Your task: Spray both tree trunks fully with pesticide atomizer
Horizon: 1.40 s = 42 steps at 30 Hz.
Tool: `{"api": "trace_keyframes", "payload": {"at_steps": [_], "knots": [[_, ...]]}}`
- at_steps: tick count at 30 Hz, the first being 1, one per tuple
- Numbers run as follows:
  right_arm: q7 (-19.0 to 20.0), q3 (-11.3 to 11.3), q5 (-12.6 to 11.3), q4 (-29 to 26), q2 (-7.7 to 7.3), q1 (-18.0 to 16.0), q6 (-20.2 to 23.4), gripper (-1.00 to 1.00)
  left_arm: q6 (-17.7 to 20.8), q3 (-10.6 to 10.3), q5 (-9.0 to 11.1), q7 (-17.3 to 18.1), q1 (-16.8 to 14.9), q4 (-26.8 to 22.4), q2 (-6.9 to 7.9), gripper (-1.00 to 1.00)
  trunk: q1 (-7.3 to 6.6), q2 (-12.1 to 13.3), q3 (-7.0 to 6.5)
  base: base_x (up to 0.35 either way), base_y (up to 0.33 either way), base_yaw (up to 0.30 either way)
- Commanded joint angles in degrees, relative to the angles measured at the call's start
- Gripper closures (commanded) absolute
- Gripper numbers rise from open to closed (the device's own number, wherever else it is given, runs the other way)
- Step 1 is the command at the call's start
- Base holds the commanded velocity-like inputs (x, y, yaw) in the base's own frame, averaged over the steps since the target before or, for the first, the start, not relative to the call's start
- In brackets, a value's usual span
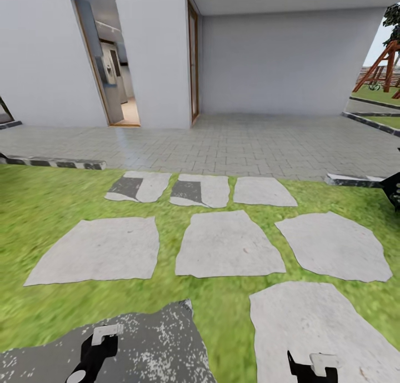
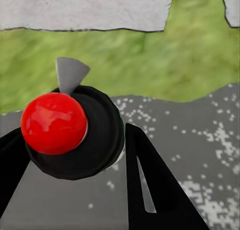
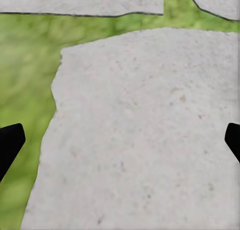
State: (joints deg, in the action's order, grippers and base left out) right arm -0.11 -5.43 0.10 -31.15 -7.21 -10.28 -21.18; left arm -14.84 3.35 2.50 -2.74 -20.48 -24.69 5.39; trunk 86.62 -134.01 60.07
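Note:
The pesticide atomizer (image 2: 54, 122) has a round black body, a glossy red ball top and a grey nozzle. My left gripper (image 2: 75, 175) is shut on it, one black finger on each side of the body, above a dark speckled stone. In the head view, my left gripper (image 1: 93, 349) is low at the left and my right gripper (image 1: 312, 366) low at the right. My right gripper (image 3: 120, 142) is open, its fingertips far apart over a pale paving stone, holding nothing. Some tree foliage shows at the top right of the head view; the trunks are out of view.
I face a grey house wall with an open doorway (image 1: 111, 61) across a paved terrace (image 1: 239, 139). Pale stepping stones (image 1: 228, 244) lie in the green lawn (image 1: 33, 205). A wooden swing frame (image 1: 383, 66) and fence stand far right. A dark object (image 1: 393, 190) pokes in at the right edge.

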Motion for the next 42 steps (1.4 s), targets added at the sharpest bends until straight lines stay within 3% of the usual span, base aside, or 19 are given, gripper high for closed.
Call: {"api": "trace_keyframes", "payload": {"at_steps": [1,42], "knots": [[0.0,0.0,0.0,0.0,0.00,0.0,0.0,-1.00,0.0,-0.1,0.0,0.0,0.0,0.0,-0.01,1.00,0.00,0.0,0.00,0.000,0.000,0.030],[-0.2,-0.1,-0.1,-0.2,-0.09,0.0,0.0,-1.00,0.1,0.2,0.1,0.0,0.0,-0.1,0.06,1.00,0.00,0.0,0.00,0.000,0.000,0.266]]}}
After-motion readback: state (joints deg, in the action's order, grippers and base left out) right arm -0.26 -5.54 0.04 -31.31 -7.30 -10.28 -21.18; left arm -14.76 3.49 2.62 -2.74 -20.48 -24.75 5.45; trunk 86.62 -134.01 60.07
